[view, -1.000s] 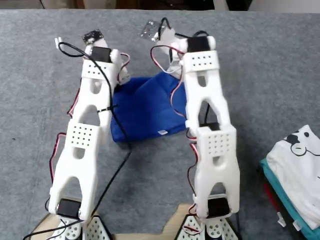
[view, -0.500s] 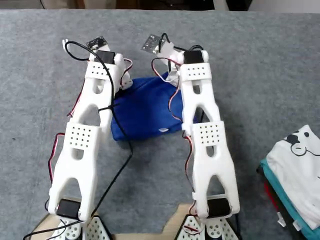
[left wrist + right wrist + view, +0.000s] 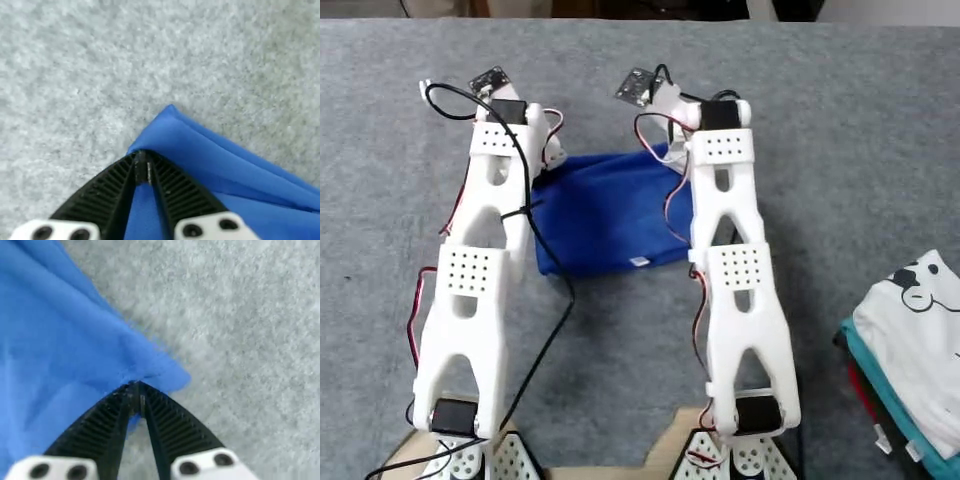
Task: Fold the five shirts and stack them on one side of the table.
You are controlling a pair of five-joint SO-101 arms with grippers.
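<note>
Grip check: your left gripper (image 3: 142, 169) is closed tight on one far corner of the blue shirt (image 3: 225, 170). Your right gripper (image 3: 136, 399) is pinched on the other far corner. The shirt lies partly folded on the grey desk (image 3: 860, 150) between the two arms. Folded shirts (image 3: 915, 330) sit stacked at the desk's right edge, well apart from it. Judgement: a fold of the blue shirt is in hand. Next, you likely need to carry both corners level, lay them square, and then let go.

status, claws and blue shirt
Left claw shut on a far corner of the blue shirt. Right claw shut on the other far corner. Folded pile sits apart, off to the right.
</note>
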